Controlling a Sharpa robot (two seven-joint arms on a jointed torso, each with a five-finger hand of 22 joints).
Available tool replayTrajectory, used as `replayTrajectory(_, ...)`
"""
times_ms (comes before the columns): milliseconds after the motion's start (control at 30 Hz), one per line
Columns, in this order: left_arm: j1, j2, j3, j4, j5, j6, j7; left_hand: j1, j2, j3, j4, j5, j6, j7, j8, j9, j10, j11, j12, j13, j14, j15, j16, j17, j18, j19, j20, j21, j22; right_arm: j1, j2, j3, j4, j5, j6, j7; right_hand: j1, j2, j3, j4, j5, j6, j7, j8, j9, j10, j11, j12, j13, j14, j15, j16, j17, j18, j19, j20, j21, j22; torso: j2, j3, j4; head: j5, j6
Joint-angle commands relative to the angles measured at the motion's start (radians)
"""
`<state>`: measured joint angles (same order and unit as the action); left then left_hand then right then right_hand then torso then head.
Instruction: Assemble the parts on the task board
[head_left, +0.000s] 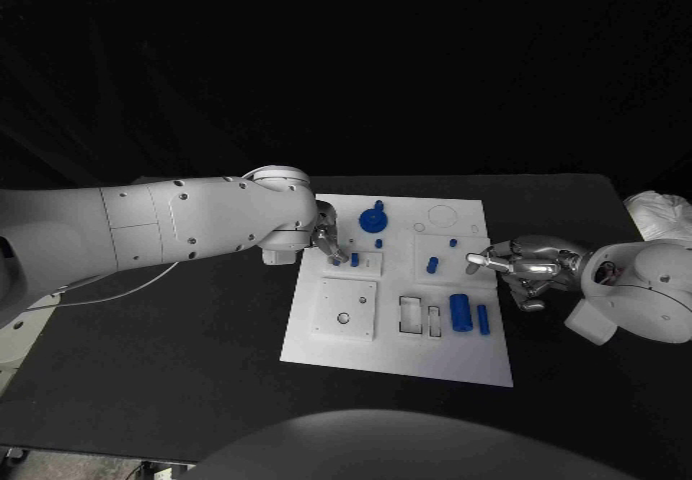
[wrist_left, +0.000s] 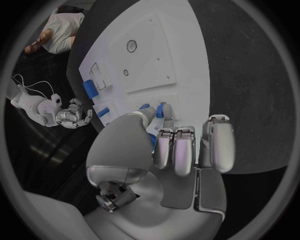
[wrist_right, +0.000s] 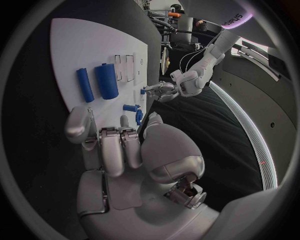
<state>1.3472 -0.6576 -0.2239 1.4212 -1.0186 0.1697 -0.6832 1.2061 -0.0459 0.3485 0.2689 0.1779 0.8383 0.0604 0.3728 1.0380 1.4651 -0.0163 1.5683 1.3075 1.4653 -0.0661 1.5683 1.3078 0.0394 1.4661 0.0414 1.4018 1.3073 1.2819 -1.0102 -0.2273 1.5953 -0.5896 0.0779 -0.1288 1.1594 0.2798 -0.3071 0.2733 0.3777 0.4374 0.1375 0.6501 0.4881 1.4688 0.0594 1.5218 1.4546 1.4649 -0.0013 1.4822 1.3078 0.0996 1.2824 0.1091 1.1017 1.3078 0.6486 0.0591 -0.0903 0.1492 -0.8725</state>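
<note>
The white task board (head_left: 332, 345) lies mid-table. My left hand (head_left: 329, 243) hovers over its upper left part, thumb and a finger pinching a small blue peg (wrist_left: 160, 111) at a raised block, the other fingers curled. A round blue knob (head_left: 374, 217) stands just beyond it. My right hand (head_left: 519, 268) sits at the board's right edge with fingers curled and nothing in them, its thumb near two short blue pegs (wrist_right: 130, 107). A thick blue cylinder (head_left: 460, 312) and a slim one (head_left: 483, 319) lie on the board's lower right.
A raised white square block with a hole (head_left: 348, 308) sits on the board's lower left, with narrow rectangular slots (head_left: 413, 314) beside it. A crumpled white cloth (head_left: 661, 213) lies at the table's far right edge.
</note>
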Motion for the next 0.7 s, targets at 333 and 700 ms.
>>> replayTrajectory(333,-0.004,0.001,-0.002,-0.001,-0.005,0.002,0.015,0.05,0.013,-0.026,-0.044,0.046,0.004,0.008,-0.027,-0.037,0.106,0.008,0.002,0.263,0.105,0.007,0.002,0.263,0.0,0.022,0.012,-0.004,0.211,-0.002,0.0,0.0,0.0,-0.002,0.018,0.006,0.011,0.003,0.009,-0.001,0.004,0.0,-0.001,-0.003,-0.002,0.008,-0.007,-0.004,0.046,0.021,0.0,-0.006,0.167,0.004,-0.007,0.001,-0.007,0.126,0.001,0.0003,0.0008,-0.001,0.0)
replayTrajectory(700,-0.004,-0.001,-0.002,-0.007,-0.017,0.009,0.005,0.072,0.023,-0.023,-0.065,0.078,0.015,0.006,-0.026,-0.045,0.106,0.008,0.002,0.263,0.105,0.008,0.002,0.263,0.0,0.022,0.012,-0.004,0.211,-0.002,-0.001,0.0,0.0,-0.001,0.022,0.003,0.011,0.003,0.009,-0.001,0.004,0.0,-0.001,-0.003,-0.002,0.008,-0.007,-0.004,0.047,0.021,0.0,-0.006,0.167,0.005,-0.007,0.001,-0.007,0.126,0.0,0.0001,0.0009,0.0,0.0)
